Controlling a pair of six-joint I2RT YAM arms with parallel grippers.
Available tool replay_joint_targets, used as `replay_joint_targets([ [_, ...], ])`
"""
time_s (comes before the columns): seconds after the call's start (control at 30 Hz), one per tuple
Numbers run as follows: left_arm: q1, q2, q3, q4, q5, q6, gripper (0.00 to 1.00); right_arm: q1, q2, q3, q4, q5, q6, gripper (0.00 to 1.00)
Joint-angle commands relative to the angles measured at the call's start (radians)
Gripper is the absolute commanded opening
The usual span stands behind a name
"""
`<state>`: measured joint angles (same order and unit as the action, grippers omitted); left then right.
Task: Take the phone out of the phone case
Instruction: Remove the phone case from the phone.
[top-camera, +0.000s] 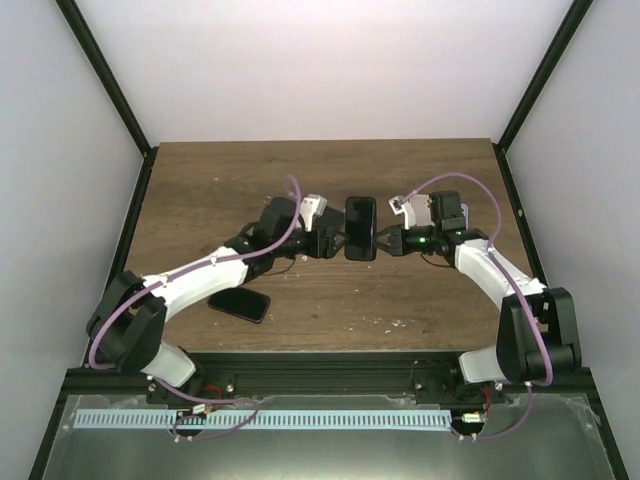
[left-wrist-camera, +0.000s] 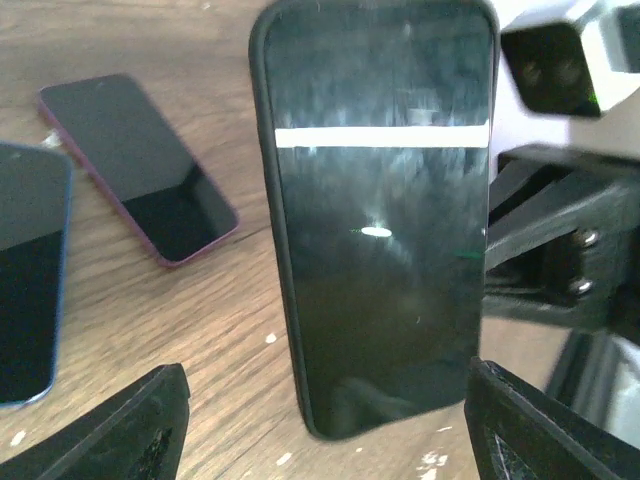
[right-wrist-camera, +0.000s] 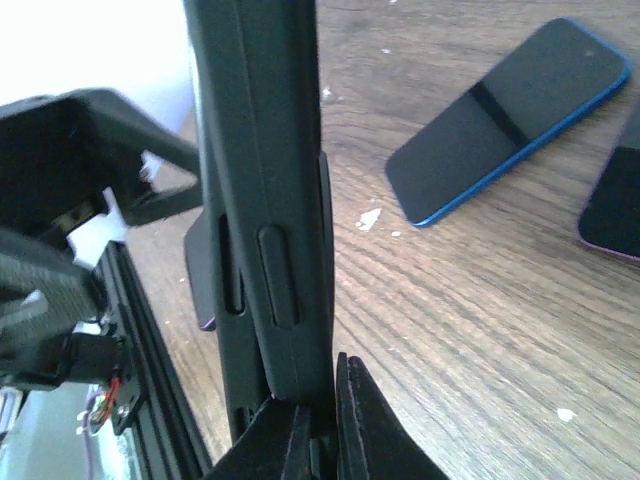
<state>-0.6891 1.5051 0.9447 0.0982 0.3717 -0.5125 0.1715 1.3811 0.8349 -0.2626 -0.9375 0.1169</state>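
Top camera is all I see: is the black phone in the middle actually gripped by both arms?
Observer: Only by one. The right gripper is pinched shut on the edge of the case around the phone.
Visitor: And the left one?
Observer: The left gripper is open, its fingers spread wide just short of the phone.
Visitor: Is that spare phone lying flat the only one?
Observer: No, a blue-edged phone lies next to it; it shows only partly from above.
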Motion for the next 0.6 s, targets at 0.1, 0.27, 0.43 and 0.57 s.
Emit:
replay_joint_targets([
  [0.1,-0.198,0.012,0.124,-0.236,-0.448,0.206,0.77,-0.008,0.066,0.109,-0.170,0.181,0.070,0.01],
  [0.27,-0.313,0.097,0.200,-0.261,-0.577,0.253,0.71,-0.007,0.101,0.115,-0.262,0.178,0.099,0.01],
  [0.43,-0.355,0.190,0.261,-0.288,-0.658,0.225,0.64,-0.007,0.121,0.127,-0.291,0.160,0.135,0.01],
  [0.57,-0.362,0.249,0.284,-0.300,-0.659,0.211,0.67,-0.007,0.143,0.115,-0.276,0.139,0.155,0.01],
])
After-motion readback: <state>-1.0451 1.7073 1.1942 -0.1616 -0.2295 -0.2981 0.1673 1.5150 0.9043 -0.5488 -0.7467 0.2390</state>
